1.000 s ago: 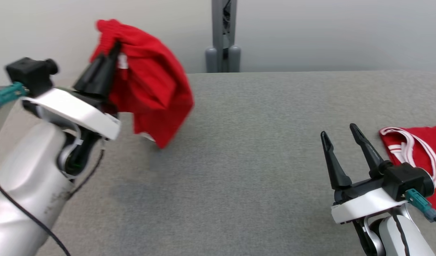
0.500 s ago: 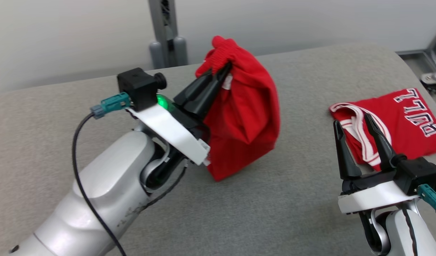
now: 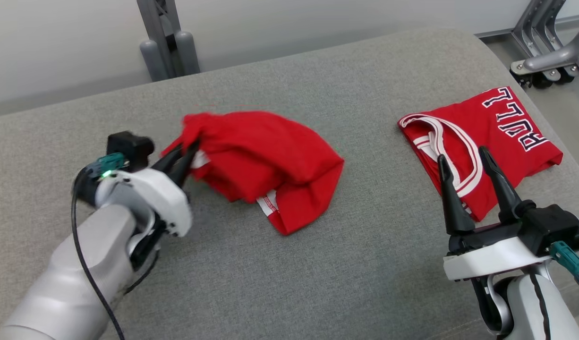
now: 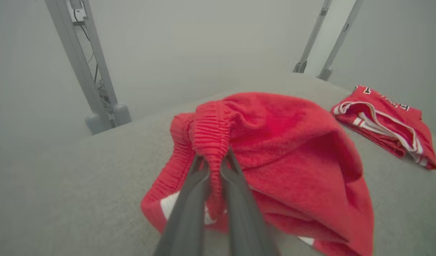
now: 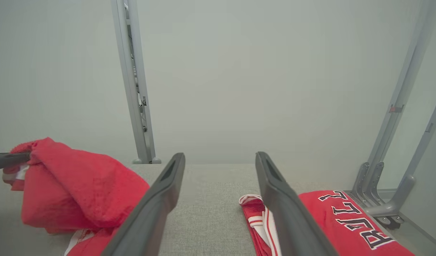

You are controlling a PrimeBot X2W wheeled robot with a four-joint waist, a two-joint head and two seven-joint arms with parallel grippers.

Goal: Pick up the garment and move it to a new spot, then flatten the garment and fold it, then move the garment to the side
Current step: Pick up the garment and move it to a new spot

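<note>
Garment (image 3: 270,156) long axis left-right, ribbed end in left end effector (image 3: 193,148).

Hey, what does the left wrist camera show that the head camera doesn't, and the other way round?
Left wrist view: the ribbed band of the red garment pinched between the shut fingers of the left gripper. Head view: the open right gripper, empty, near the folded jersey. Both: the garment slumped on the grey table, the jersey lying apart to its right.
</note>
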